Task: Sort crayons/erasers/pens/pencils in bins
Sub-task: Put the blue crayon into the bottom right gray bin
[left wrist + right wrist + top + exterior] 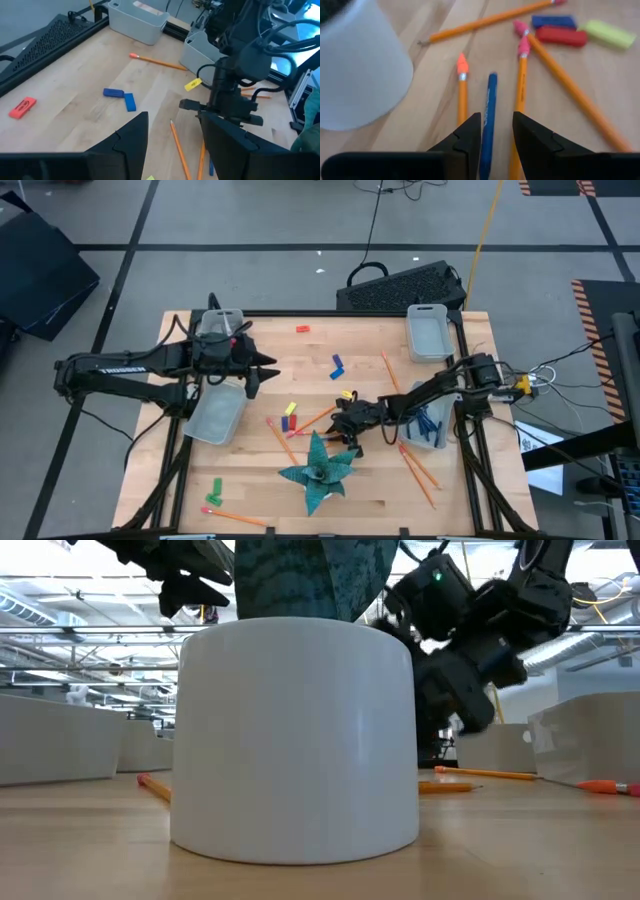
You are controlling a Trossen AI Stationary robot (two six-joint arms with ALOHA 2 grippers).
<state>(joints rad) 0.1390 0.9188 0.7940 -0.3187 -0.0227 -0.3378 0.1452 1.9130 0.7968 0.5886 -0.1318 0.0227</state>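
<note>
Pen (488, 112), dark blue, lies flat on the worktop (400, 490) directly ahead of the right pincer (496, 131), its length running into the narrow gap between the two dark fingers (470, 136), which stand slightly apart with nothing clamped; whether they touch the pen cannot be told. Two orange pencils (462, 90), one with an orange end and one with a pink eraser end, lie either side of the pen, roughly parallel to it, and a third (572, 90) angles away beside them. Past the pencil ends sit a blue eraser (553, 21), a red eraser (561, 36) and a yellow eraser (610, 34). A white pot (360, 70) stands just beside this group, holding a teal plant (318, 470). In the high view the right pincer (345, 423) sits near the worktop's middle, just above the plant. A bin (432, 425) under the right arm holds dark blue pens. The left pincer (262, 367) hovers at the left side with fingers apart and empty, between two bins (215, 412). Another bin (428, 332) stands at the far right corner.
</note>
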